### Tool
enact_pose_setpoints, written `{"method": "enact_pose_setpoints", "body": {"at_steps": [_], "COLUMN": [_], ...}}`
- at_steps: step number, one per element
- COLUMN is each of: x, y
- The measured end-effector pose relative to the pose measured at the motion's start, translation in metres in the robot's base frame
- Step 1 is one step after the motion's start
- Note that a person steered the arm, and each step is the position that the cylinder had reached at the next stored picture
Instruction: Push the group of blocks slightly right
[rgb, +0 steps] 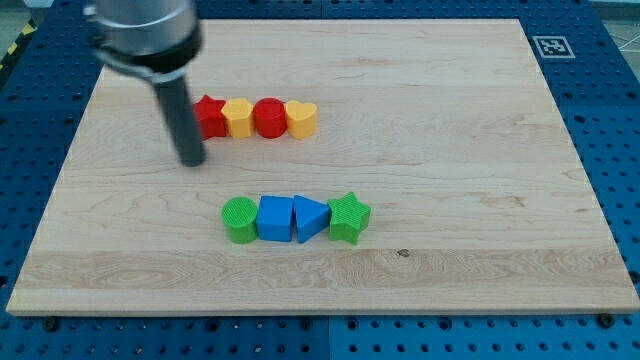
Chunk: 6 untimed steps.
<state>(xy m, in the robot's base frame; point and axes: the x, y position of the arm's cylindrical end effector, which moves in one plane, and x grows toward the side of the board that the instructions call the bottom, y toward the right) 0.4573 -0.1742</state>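
Observation:
Two rows of blocks lie on the wooden board (450, 150). The upper row, from the view's left: a red star (209, 116), a yellow hexagon (238, 118), a red cylinder (269, 117), a yellow heart (302, 119), all touching. The lower row: a green cylinder (239, 220), a blue cube (275, 219), a blue triangle (310, 218), a green star (349, 217), all touching. My tip (191, 161) rests on the board just left of and slightly below the red star, close to it. The rod hides part of the star's left edge.
The board's edges border a blue pegboard surround (600, 120). A fiducial tag (551, 46) sits off the board's top right corner. The arm's grey body (145, 35) hangs over the top left of the board.

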Motion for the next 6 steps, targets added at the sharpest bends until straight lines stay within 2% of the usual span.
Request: {"method": "enact_pose_setpoints", "body": {"at_steps": [1,2,6], "x": [0.045,0.081,0.089], "y": [-0.038,-0.024,0.096]}}
